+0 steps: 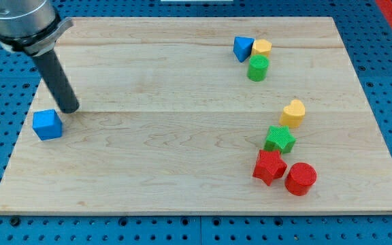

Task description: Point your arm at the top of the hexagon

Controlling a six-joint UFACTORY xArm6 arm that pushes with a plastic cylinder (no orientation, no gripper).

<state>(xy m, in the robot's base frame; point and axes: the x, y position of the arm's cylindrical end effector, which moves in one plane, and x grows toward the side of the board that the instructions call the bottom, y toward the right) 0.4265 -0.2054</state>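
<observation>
Blue perforated base plate, carrying a pale wooden worktop (182, 136) with visible plank seams.

Arm: a straight dark rod descending from the worktop's top-left corner; my tip (69, 109) rests near the left edge. No pincer fitted, so no open or closed state applies.

Task item: small yellow plastic hexagon block (262, 47), near the top edge toward the top-right corner, far across the worktop from my tip.

Adjacent to it: blue plastic triangular block (242, 48), touching its left side; green plastic cylinder block (257, 68), just below both.

Beside my tip: blue plastic cube block (47, 124), just below and left of it, near the left edge.

Right-hand group, toward the bottom-right corner: yellow plastic heart block (293, 112); green plastic star block (279, 139) below it; red plastic star block (269, 166) touching the green star's lower side; red plastic cylinder block (300, 179) just right of the red star.

Bare wood lies between my tip and the hexagon.
</observation>
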